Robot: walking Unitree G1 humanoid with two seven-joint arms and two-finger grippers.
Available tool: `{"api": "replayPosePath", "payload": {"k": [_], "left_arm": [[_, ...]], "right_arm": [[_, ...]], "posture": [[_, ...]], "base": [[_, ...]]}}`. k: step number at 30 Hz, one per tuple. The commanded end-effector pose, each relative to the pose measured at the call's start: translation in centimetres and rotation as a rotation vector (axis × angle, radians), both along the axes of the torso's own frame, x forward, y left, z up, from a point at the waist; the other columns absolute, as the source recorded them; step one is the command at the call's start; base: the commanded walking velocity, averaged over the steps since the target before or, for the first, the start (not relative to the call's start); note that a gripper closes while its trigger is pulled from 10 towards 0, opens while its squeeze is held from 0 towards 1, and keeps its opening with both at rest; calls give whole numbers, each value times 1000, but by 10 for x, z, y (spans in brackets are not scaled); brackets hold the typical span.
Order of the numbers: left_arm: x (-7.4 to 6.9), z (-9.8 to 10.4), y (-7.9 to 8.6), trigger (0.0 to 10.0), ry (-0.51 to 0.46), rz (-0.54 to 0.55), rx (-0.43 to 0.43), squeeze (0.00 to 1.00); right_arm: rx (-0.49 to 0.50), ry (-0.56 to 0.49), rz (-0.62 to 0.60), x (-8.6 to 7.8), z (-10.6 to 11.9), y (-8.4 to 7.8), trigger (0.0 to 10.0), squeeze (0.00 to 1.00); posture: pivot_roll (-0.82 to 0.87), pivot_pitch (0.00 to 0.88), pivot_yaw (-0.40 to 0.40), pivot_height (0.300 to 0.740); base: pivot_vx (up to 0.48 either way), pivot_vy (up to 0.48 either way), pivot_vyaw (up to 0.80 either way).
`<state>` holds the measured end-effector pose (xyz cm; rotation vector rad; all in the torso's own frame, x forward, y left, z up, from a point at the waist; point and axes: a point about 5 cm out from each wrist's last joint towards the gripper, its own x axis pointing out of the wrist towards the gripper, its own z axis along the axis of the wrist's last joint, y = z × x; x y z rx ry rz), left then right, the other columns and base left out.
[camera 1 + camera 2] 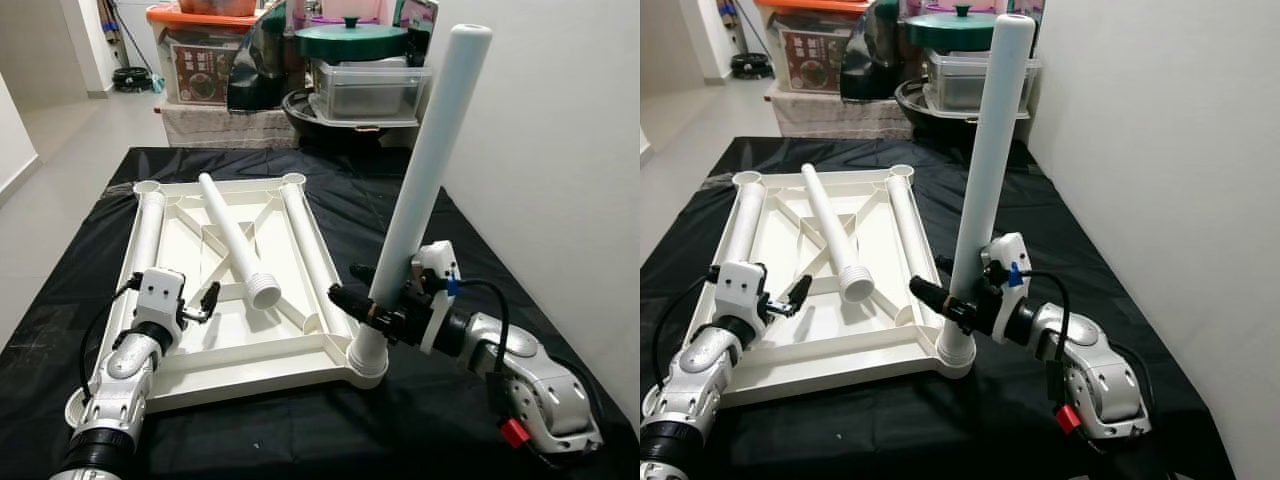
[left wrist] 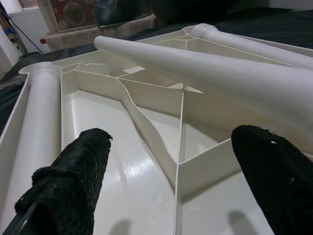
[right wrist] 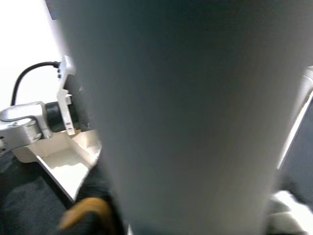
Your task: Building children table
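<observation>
The white tabletop (image 1: 240,352) lies upside down on a black cloth. A white leg (image 1: 425,170) stands upright in the socket at its near right corner, and my right gripper (image 1: 358,288) is shut on it low down; close up that leg (image 3: 186,112) is a grey blur. A loose leg (image 1: 232,238) with a threaded end lies slantwise across the ribs. Two more legs (image 1: 148,232) (image 1: 305,245) lie along the left and right sides. My left gripper (image 1: 203,303) hovers open over the near left part, its fingertips (image 2: 68,186) apart above a rib, the loose leg (image 2: 205,73) beyond.
A white wall (image 1: 560,150) runs close along the right. Behind the cloth stand storage boxes (image 1: 200,55), a clear tub (image 1: 370,90) and a pot with a green lid (image 1: 350,38). Bare floor (image 1: 50,190) lies to the left.
</observation>
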<state>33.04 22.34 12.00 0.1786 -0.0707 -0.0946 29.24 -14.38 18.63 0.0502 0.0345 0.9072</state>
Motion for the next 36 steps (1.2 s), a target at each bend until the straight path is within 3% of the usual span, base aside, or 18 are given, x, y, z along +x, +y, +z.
{"api": "replayPosePath", "payload": {"k": [1,3,4,5,10,13,14,16,20,21,23,24,28,30,33,34,35,36], "left_arm": [[-2,-1,3,10000,5,1,10,0],[-2,-1,4,10000,6,3,13,0],[-2,-1,4,10000,6,3,13,0],[-2,-1,4,10000,6,3,14,0],[-1,-1,1,10000,5,-3,13,0],[-1,-1,1,10000,7,-5,14,0],[0,-2,0,10000,11,-7,14,0],[0,-2,-1,10000,12,-8,14,0],[0,-3,-2,10000,13,-10,13,0],[1,-3,-3,10000,13,-11,11,0],[1,-3,-3,10000,12,-12,10,0],[1,-3,-3,10000,12,-11,7,0],[0,-3,-2,10000,11,-7,6,0],[-1,-4,0,10000,11,-1,6,0],[-1,-4,-1,10000,12,0,5,0],[-2,-4,-1,10000,12,0,5,0],[-2,-5,-1,10000,12,0,5,0],[-2,-4,-1,10000,12,-1,5,0]], "right_arm": [[-46,63,-112,10,-18,2,0,0],[-89,92,-306,24,-28,-7,0,0],[-89,92,-306,24,-28,-7,0,0],[-116,175,-636,34,-41,-24,0,0],[-48,249,-809,24,-47,-19,0,0],[-39,234,-747,19,-43,-6,0,0],[-34,207,-664,13,-39,10,8941,0],[-33,198,-649,12,-38,13,10000,0],[-10,179,-590,11,-33,21,10000,0],[15,146,-538,11,-27,24,10000,1000],[26,118,-497,11,-21,25,10000,1000],[56,97,-442,12,-13,25,10000,0],[100,30,-262,6,9,26,10000,0],[96,-26,-9,-15,26,31,10000,0],[29,-32,145,-29,24,30,10000,0],[-9,-26,183,-32,20,29,9490,0],[-31,-13,203,-33,15,27,6588,0],[-40,-4,207,-33,13,25,4941,0]], "posture": [[64,0,-81,740],[63,0,-80,740],[63,0,-80,740],[61,0,-77,740],[61,0,-75,740],[61,0,-75,740],[48,0,-71,740],[48,0,-71,740],[46,0,-70,740],[45,0,-72,740],[44,0,-75,740],[44,0,-76,740],[46,0,-82,740],[46,0,-82,740],[46,0,-82,740],[46,0,-82,740],[48,0,-85,740],[48,0,-85,740]], "base": [[0,0,0],[0,0,0],[0,0,0],[0,0,0],[0,0,0],[0,0,0],[0,0,0],[0,0,0],[0,0,0],[0,0,0],[0,0,0],[0,0,0],[0,0,0],[0,0,0],[0,0,0],[0,0,0],[0,0,0],[0,0,0]]}}
